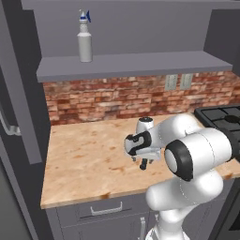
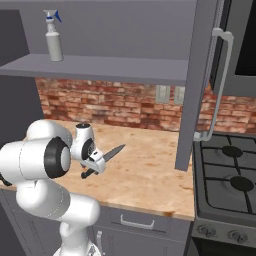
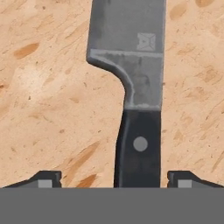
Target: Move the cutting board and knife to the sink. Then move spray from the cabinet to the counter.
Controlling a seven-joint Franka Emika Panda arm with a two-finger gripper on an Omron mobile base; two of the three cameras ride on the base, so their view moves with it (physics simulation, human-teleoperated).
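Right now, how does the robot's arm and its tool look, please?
The arm is glossy white, built of rounded, thick segments with black rings at the joints. The tool has a white body and two small dark grey finger tips with paler pads. No cables or markings are visible.

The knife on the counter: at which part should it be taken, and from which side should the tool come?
Take the knife by its black handle, coming straight down from above. It lies flat on the counter, so only its top and narrow sides are free. The handle is slim and straight-sided, and the open tool already has one fingertip on each side of it. The wide blade is probably harder to pinch.
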